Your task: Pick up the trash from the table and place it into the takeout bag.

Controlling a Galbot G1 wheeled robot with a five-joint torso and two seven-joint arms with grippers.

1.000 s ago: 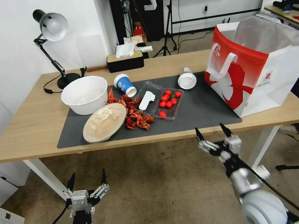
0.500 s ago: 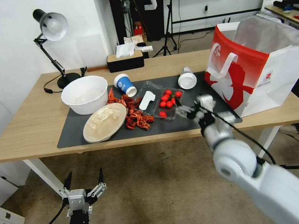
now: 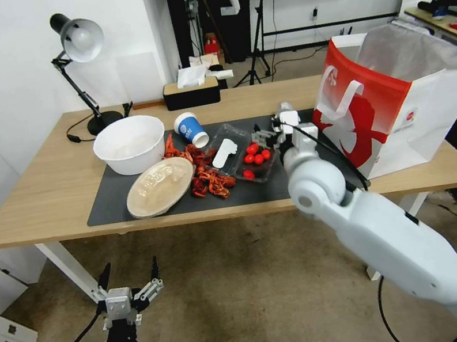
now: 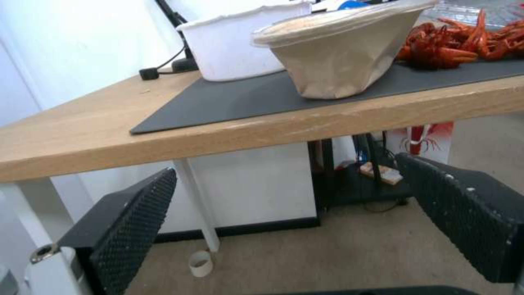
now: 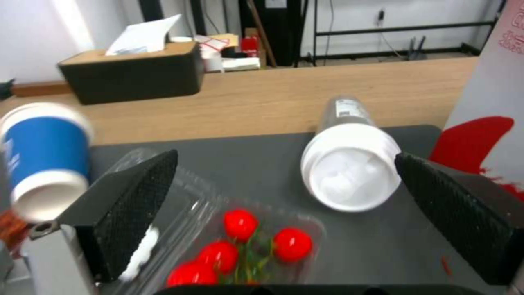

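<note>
Right arm has swung up from below the table edge and out over the mat, toward the white lidded cup.

Its right pincer [image 5: 284, 205] hangs spread wide above the clear tray of cherry tomatoes [image 3: 258, 157], with the white lidded cup [image 5: 349, 172] lying on its side just beyond, on the dark mat of the table [image 3: 39, 191], near the takeout bag [image 3: 397, 96] at the right. Risk, as I judge it: the cup sits off toward one finger [image 5: 458, 209] rather than centred, so closing from here could nudge it into a roll toward the bag or clip the tray. The blue-and-white paper cup [image 3: 191, 129] lies farther left; the beige oval bowl [image 3: 160, 186] is nearer. The left pincer [image 3: 130, 281] waits spread, low in front of the table.
</note>
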